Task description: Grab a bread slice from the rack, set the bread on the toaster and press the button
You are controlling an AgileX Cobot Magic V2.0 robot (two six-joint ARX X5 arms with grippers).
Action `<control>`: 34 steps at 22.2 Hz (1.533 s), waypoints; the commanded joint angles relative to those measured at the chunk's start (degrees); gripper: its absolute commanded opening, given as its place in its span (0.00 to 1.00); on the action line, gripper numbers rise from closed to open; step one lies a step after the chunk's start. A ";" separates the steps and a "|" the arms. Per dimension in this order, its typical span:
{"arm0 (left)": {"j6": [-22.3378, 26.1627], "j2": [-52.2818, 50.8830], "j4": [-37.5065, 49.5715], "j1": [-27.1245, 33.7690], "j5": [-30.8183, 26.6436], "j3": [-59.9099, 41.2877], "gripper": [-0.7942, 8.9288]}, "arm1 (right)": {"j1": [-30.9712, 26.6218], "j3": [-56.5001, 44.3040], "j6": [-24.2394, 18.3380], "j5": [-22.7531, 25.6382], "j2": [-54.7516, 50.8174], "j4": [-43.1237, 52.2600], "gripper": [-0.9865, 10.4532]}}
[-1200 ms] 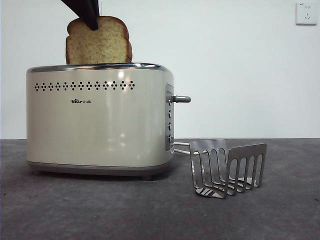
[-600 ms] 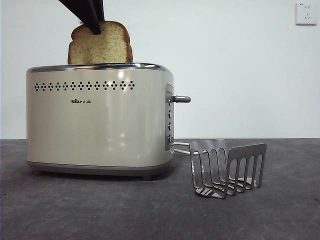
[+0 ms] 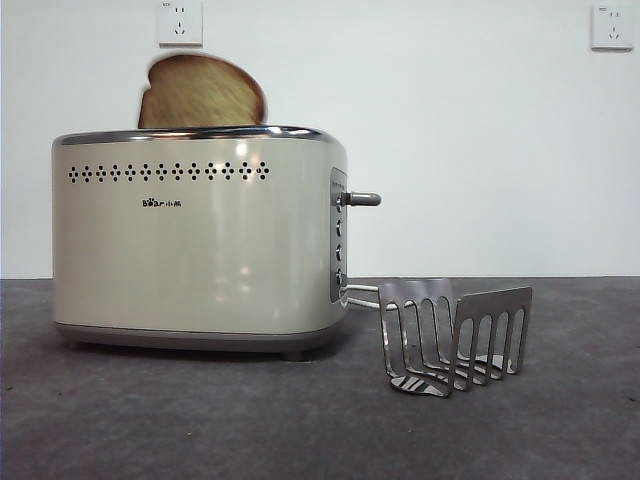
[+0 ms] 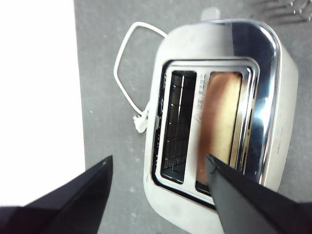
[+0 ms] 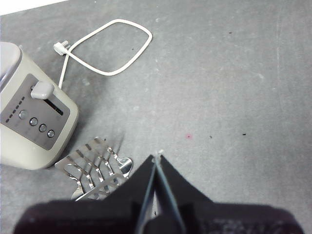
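Observation:
The slice of bread [image 3: 200, 92] stands in a slot of the cream toaster [image 3: 200, 250], its domed top sticking out above the chrome rim and blurred. From above, the bread [image 4: 219, 114] fills one of the two slots of the toaster [image 4: 168, 209]; the other slot is empty. My left gripper [image 4: 159, 163] hangs open above the toaster, holding nothing. The button [image 3: 362, 198] juts from the narrow end panel, untouched. The metal rack [image 3: 455, 340] stands empty beside the toaster. My right gripper [image 5: 156, 158] is shut above the table near the rack [image 5: 95, 168], a short way from the button [image 5: 43, 90].
A white power cord [image 5: 107, 44] loops on the grey table behind the toaster. Two wall sockets [image 3: 180, 22] [image 3: 612, 27] sit on the white wall. No arm shows in the front view.
The left gripper has let go of the bread and risen out of the front view. The bread has sunk a little lower into the slot.

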 commanded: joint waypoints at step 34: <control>-67.76 -25.40 -11.15 -1.05 4.35 -3.50 0.07 | 12.50 14.99 29.24 -40.96 52.19 40.39 0.08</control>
